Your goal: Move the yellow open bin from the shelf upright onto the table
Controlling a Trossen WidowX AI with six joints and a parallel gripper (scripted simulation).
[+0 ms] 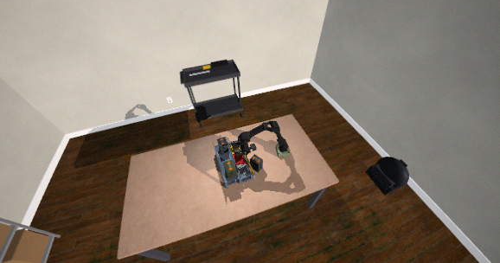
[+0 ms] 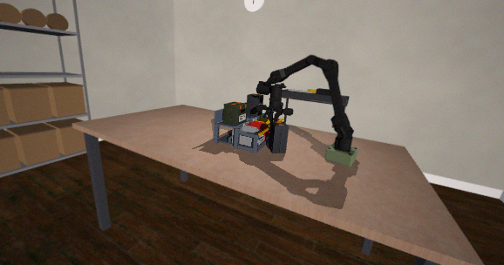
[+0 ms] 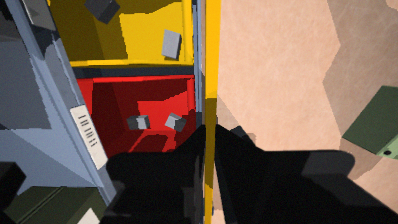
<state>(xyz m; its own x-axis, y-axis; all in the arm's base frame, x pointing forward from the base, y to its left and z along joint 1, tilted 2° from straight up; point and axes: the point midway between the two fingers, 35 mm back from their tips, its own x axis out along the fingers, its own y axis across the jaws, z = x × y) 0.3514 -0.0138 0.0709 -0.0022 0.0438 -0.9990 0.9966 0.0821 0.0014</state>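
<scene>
"Where the claw (image 1: 245, 147) (image 2: 274, 122) (image 3: 209, 128) is pointed down beside the blue-grey shelf (image 1: 224, 171) (image 2: 235, 141) (image 3: 60, 75), is anything gripped?"

"A narrow yellow strip (image 2: 264, 131) (image 3: 212, 50) is pinched between its nearly closed fingers."

"And the yellow open bin (image 3: 150, 35)?"

"It is seated in the shelf, to the upper left of the claw in the wrist view. Grey parts are contained in it, and it has not been set on the counter (image 1: 164, 197) (image 2: 174, 142) (image 3: 280, 40)."

"What is seen nearer the claw?"

"The red bin (image 2: 255, 125) (image 3: 165, 107), by which two small parts are held. A dark upright box (image 1: 256, 163) (image 2: 280, 139) is stood just beside the shelf, close to the claw, while a green box (image 1: 230, 169) (image 2: 234, 112) is carried on the shelf's top, farther from the claw."
</scene>
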